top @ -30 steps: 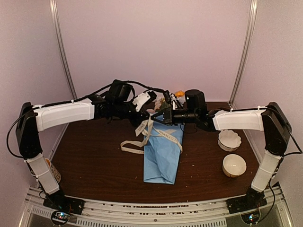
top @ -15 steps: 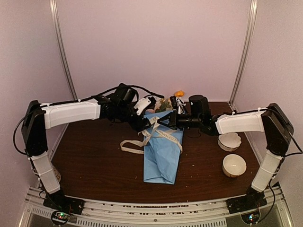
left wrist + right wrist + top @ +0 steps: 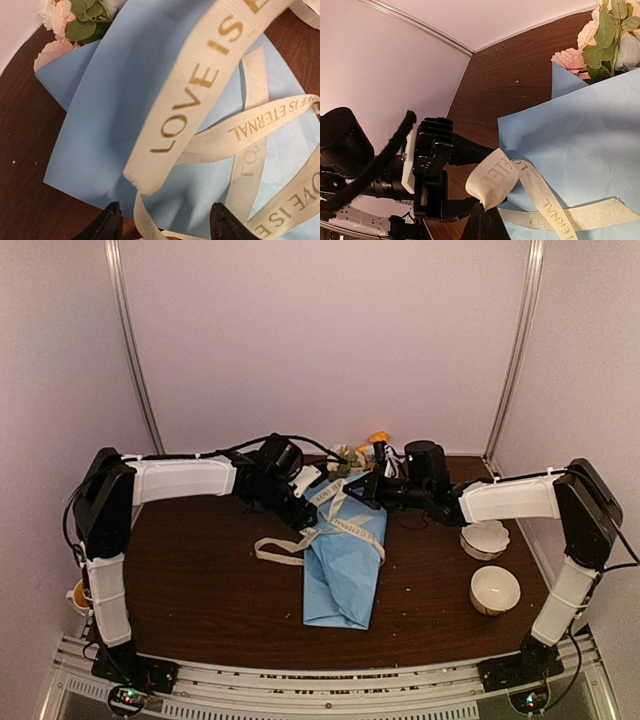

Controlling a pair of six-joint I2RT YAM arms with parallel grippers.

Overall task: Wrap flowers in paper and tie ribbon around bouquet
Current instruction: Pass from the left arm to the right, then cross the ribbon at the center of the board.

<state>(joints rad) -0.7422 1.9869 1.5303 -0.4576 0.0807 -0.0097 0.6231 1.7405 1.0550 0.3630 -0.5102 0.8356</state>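
The bouquet lies on the table as a blue paper (image 3: 343,565) cone with its narrow tail toward me. The flowers (image 3: 356,454) poke out of its far, wide end, pink and white with green leaves (image 3: 600,45). The cream ribbon (image 3: 347,526), lettered "LOVE IS ETERNAL", loops over the paper (image 3: 95,125), and a tail trails left onto the wood. My right gripper (image 3: 487,222) is shut on a ribbon end (image 3: 492,182) and holds it raised. My left gripper (image 3: 167,224) stands open just above the paper's left edge, with a free ribbon end (image 3: 190,110) hanging ahead of it, untouched.
Two white bowls (image 3: 485,537) (image 3: 495,590) stand at the right of the brown table (image 3: 200,580). A cup (image 3: 78,595) sits off the table's left edge by the left arm. Pale walls close in the back and sides.
My left gripper has opened and let go of the ribbon. Its arm has moved lower, toward the bouquet. The right gripper has shifted slightly right and back with its ribbon end.
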